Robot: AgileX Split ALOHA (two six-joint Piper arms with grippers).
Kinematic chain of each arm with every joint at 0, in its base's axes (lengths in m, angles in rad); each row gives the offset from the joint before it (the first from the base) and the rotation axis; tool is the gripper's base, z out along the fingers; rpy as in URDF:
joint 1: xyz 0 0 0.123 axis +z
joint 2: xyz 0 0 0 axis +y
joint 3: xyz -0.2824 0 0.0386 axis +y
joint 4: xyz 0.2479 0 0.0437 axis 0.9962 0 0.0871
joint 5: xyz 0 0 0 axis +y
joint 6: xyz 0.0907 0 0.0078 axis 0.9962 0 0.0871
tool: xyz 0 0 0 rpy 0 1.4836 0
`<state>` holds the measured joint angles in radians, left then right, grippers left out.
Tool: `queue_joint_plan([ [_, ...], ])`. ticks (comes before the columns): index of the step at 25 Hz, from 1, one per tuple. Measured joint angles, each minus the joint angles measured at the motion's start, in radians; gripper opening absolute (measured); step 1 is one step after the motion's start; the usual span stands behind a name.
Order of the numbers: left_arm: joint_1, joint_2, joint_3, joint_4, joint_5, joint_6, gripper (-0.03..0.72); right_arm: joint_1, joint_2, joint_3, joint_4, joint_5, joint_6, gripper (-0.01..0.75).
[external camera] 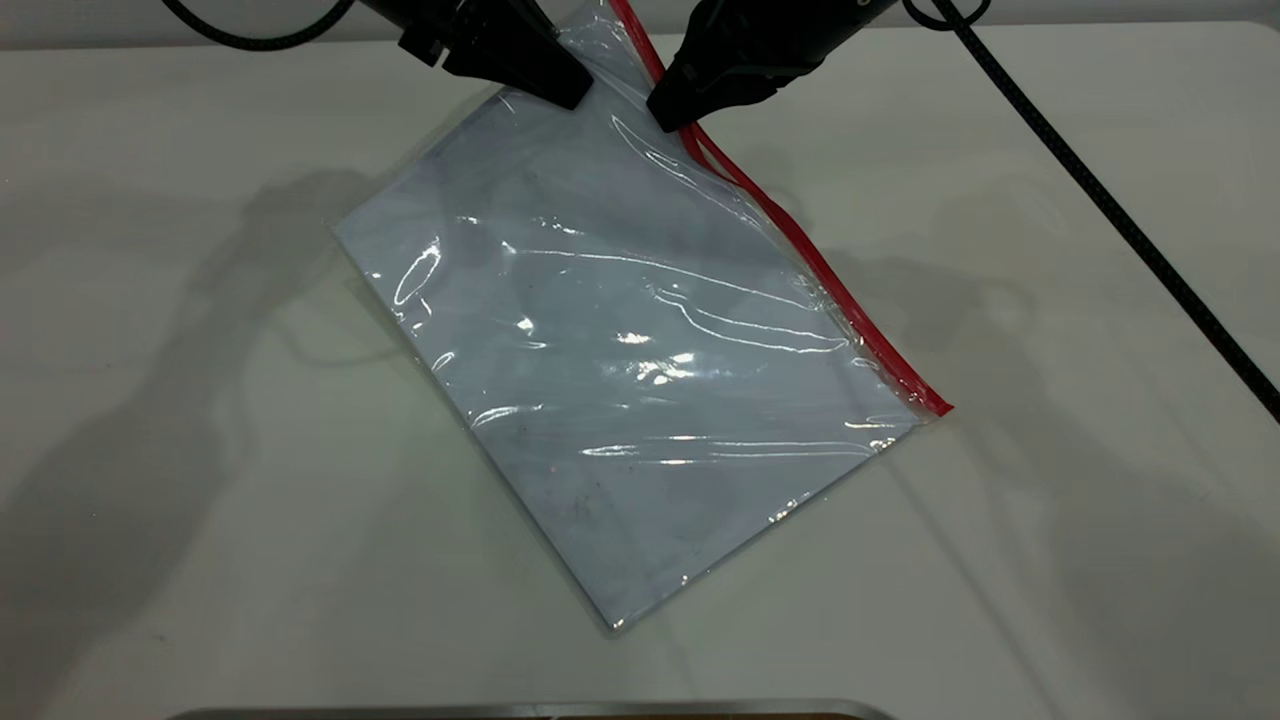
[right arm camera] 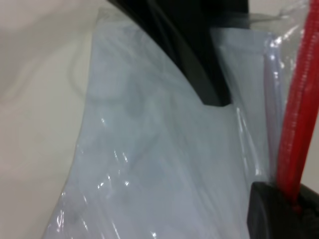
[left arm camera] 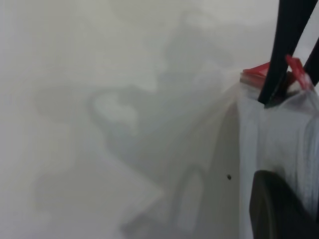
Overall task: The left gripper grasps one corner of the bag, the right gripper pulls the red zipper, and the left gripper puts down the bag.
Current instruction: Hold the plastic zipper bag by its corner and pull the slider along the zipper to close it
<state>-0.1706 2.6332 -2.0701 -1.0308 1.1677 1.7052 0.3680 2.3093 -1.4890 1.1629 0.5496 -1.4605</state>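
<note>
White table (external camera: 200,500) carries the bag (external camera: 620,380); at twelve o'clock the left gripper (external camera: 565,90) pinches its lifted corner taut while the right gripper (external camera: 675,110) grips the red zipper (external camera: 800,245).

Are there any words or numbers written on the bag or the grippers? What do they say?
None: no words, numbers or logos can be read in any view.
The bag: clear plastic, only glare and wrinkles.
The red zipper: plain red, no print.
The left gripper and right gripper: plain black.
The table: blank white.
</note>
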Motion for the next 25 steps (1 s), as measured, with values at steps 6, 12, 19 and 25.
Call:
queue_joint_plan([
  [6, -0.002, 0.001, 0.000, 0.004, 0.000, 0.000, 0.051, 0.000, 0.000, -0.004, -0.091, 0.021, 0.059, 0.032],
  [12, -0.006, 0.004, 0.000, 0.013, 0.000, 0.002, 0.051, -0.003, 0.017, -0.012, -0.127, 0.032, 0.105, 0.032],
  [19, -0.012, 0.005, 0.000, 0.015, 0.000, 0.001, 0.051, -0.020, 0.030, -0.015, -0.136, 0.062, 0.132, 0.033],
  [25, -0.013, 0.005, 0.000, 0.004, 0.000, -0.001, 0.051, -0.032, 0.030, -0.017, -0.142, 0.083, 0.132, 0.036],
])
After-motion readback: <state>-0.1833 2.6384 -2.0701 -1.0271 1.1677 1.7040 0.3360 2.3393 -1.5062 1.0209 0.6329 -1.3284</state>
